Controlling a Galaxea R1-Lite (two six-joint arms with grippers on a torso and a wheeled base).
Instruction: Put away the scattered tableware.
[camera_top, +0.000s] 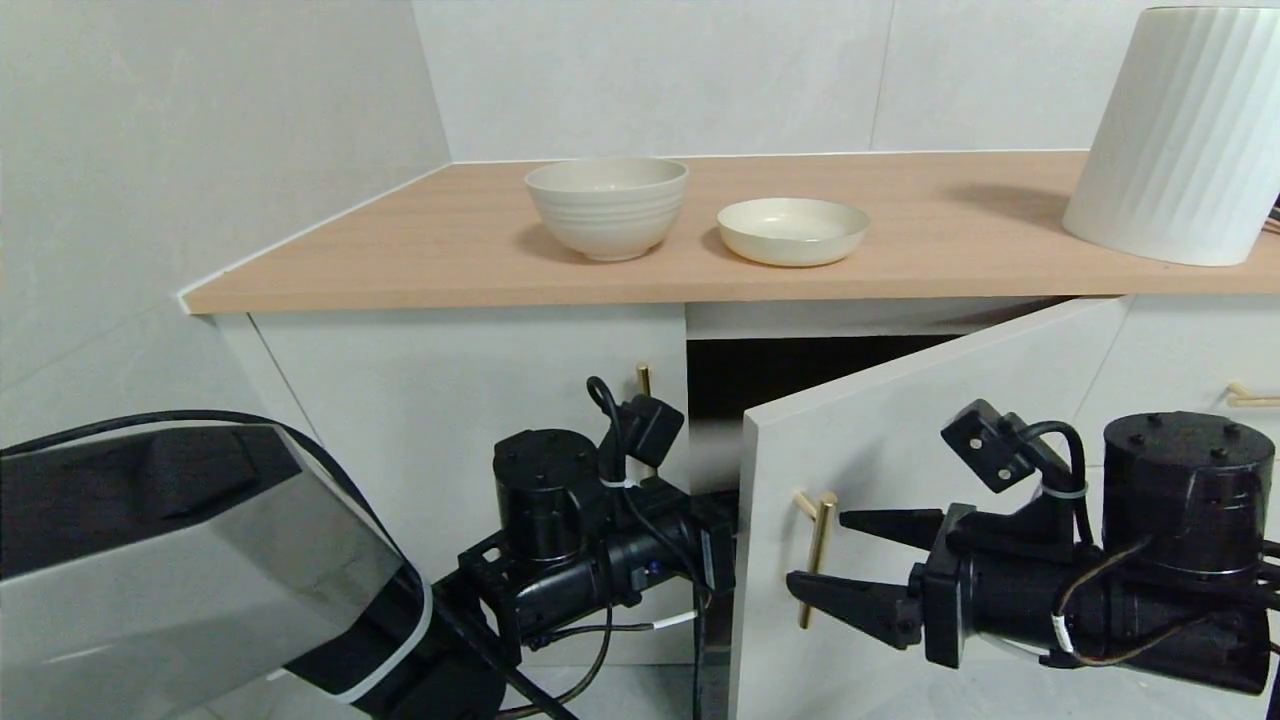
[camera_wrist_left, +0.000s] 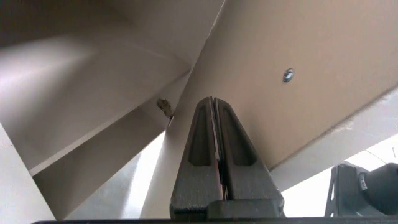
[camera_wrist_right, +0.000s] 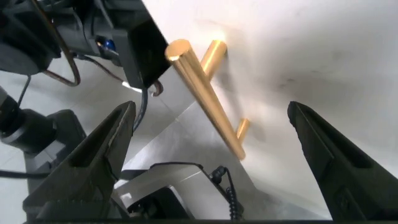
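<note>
The right gripper (camera_wrist_right: 211, 107) stands wide open, its two black, wedge-shaped fingers (camera_wrist_right: 93, 155) spread far apart with a brushed gold cylindrical bar handle (camera_wrist_right: 208, 102) between them. Neither finger touches the handle; each is well clear of it on its own side. The handle sits on two short gold posts fixed to a smooth white cabinet door (camera_wrist_right: 323, 56) and runs slantwise across the door's face. Past the door's edge is the black housing of the other arm (camera_wrist_right: 106, 37), with a small blue light and looped dark cables (camera_wrist_right: 62, 62) hanging from it. Beneath lies a pale grey floor (camera_wrist_right: 177, 127).
</note>
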